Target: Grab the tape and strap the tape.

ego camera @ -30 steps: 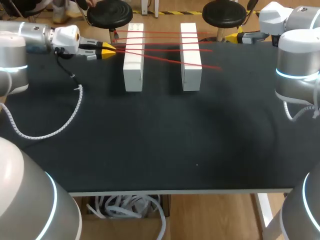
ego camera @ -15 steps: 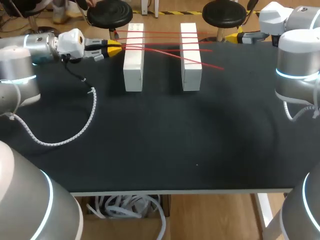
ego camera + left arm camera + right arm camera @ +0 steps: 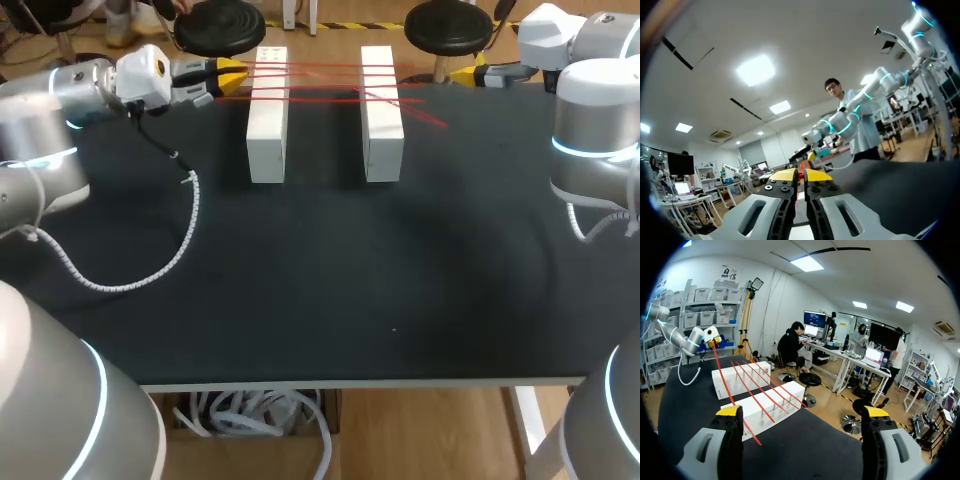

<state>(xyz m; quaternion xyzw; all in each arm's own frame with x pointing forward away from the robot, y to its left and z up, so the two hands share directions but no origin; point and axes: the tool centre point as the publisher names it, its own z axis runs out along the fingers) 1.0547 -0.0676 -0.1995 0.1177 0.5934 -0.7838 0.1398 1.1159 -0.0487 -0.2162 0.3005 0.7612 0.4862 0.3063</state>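
Left claw [image 3: 233, 76] pinches thin red tape [image 3: 320, 98] strung across white blocks [image 3: 267, 130].

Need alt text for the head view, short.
The left end effector, at the table's far left, grips a red tape stretched in several strands across two white blocks standing side by side on a black table. The right end effector sits open at the far right edge.

Bright, even light falls from ceiling panels [image 3: 756, 70] high above the left gripper [image 3: 801, 175]; the white blocks [image 3: 267, 120] cast only soft shadows on the matte black table [image 3: 320, 280].
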